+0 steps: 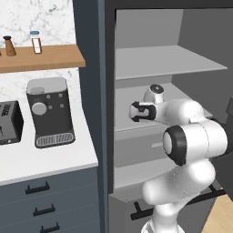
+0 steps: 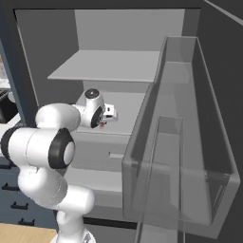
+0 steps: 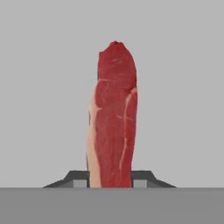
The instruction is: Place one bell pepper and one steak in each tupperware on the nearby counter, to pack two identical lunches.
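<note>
The claw [image 3: 110,181] is closed on a raw steak [image 3: 112,118]: in the hand view its two dark fingertips [image 3: 78,178] press the lower end of the meat from both sides, and the red slab with its pale strip of fat stands straight away from the claw against a plain grey background.

In the base views the white arm reaches into an open grey refrigerator [image 1: 168,63], and the hand [image 2: 105,115] is just over a middle shelf [image 2: 128,107] (a small bit of red shows at the hand in the right base view). One more shelf [image 1: 164,61] is above the claw, and grey drawers [image 2: 107,154] are below it. To the right of the claw stands the open fridge door with a transparent bin [image 2: 187,142].

Well to the left of the claw is the surface [image 1: 45,159], white, over dark blue drawers with black bar handles [image 1: 37,187]. On it stand a dark coffee machine [image 1: 49,111] and a toaster [image 1: 10,122]. Above them, on the marble wall, a wooden shelf [image 1: 45,57] carries a brown shaker [image 1: 9,46] and a small jar [image 1: 36,42].
</note>
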Robot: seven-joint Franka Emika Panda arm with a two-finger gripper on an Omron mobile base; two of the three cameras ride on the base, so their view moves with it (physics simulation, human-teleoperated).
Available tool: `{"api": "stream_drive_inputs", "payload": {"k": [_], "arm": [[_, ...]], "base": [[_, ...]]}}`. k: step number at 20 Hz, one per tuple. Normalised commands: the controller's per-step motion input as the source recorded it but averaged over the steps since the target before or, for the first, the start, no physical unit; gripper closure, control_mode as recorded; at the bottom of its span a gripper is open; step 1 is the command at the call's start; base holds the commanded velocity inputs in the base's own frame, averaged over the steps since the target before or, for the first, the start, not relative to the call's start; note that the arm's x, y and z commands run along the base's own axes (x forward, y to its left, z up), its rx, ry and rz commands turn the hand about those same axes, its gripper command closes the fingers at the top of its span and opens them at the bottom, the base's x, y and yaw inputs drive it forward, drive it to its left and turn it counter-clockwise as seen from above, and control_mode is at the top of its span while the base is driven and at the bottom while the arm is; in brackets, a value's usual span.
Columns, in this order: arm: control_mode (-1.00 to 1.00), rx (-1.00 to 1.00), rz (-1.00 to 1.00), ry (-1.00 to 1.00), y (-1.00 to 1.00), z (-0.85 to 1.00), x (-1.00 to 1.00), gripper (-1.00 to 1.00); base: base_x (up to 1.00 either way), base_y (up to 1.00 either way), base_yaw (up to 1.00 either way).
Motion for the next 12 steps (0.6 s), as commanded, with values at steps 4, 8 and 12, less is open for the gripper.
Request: {"api": "stream_drive_inputs", "payload": {"k": [4,8,12], "arm": [[-1.0,0.0,-0.16,0.0,-0.02,0.07,-0.95,1.0],[-1.0,0.0,-0.09,0.0,0.0,0.54,-0.86,1.0],[-1.0,0.0,-0.04,0.0,-0.04,0.84,-0.78,1.0]], "base": [[0.0,0.0,0.0],[0.0,0.0,0.0],[0.0,0.0,0.0]]}}
